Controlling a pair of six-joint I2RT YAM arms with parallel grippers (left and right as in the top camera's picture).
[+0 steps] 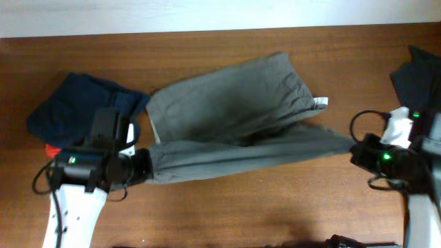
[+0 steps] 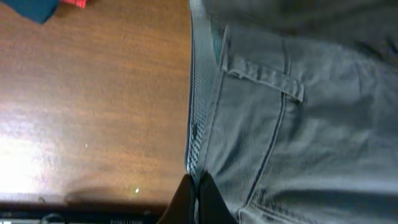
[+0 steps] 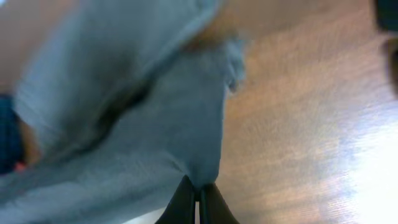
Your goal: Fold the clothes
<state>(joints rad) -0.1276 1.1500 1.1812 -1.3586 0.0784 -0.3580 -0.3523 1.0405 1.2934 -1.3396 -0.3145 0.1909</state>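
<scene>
The desk (image 1: 275,213) carries one pair of grey trousers (image 1: 234,114). Its long axis runs from the left claw (image 2: 196,185), closed on the waistband, to the right claw (image 3: 199,190), closed on a leg end. Two more clothes lie here: a blue garment (image 1: 69,103) beyond the left claw and a dark garment (image 1: 417,72) beyond the right claw.

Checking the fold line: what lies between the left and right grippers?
Overhead view: the grey fabric trousers, one leg stretched from left gripper to right gripper, both shut on it.
</scene>
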